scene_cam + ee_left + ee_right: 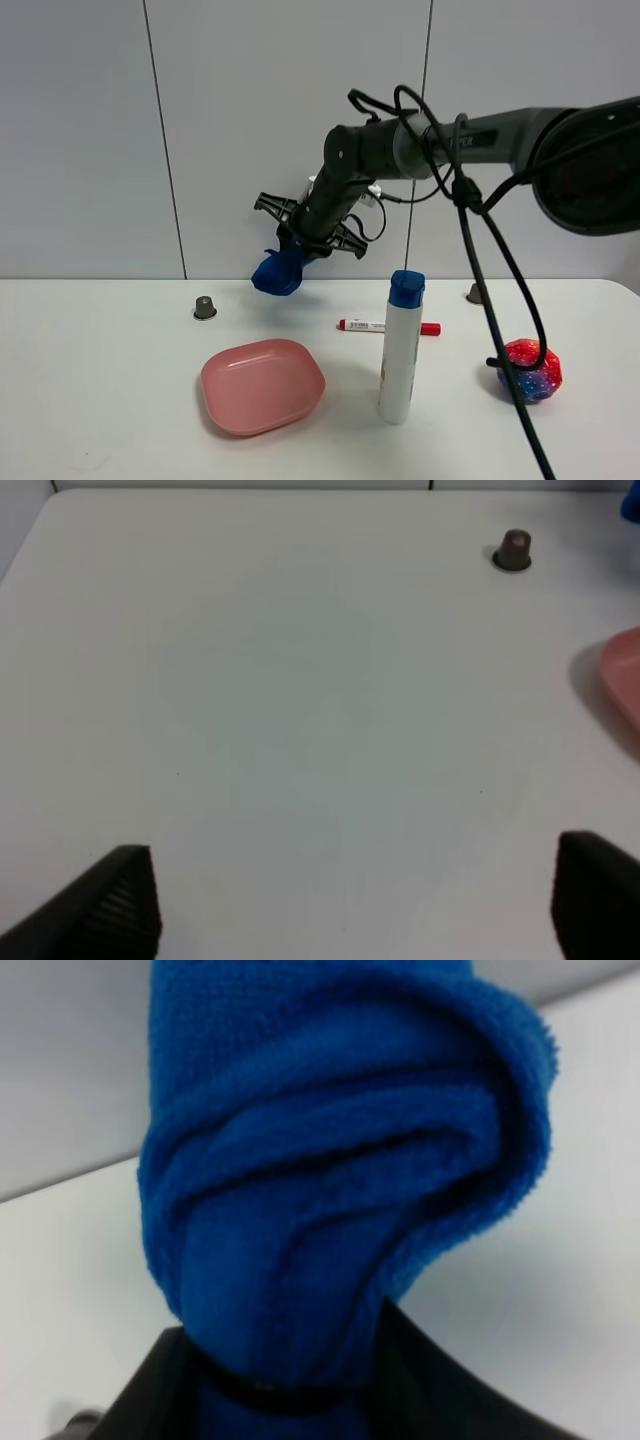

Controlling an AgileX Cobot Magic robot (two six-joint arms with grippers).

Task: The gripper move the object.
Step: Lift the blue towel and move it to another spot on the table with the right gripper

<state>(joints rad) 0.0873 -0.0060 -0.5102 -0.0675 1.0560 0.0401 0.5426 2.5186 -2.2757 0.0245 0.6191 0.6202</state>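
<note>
Bunched blue terry cloth [340, 1180], folded into thick soft rolls, hangs clamped in the right gripper [296, 254] above the table [100, 400]; the left gripper [355, 882] is spread wide.

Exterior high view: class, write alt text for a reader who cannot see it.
The right gripper holds a crumpled blue cloth in the air above a white table. On the table are a pink plate, a red marker and an upright white bottle.
</note>
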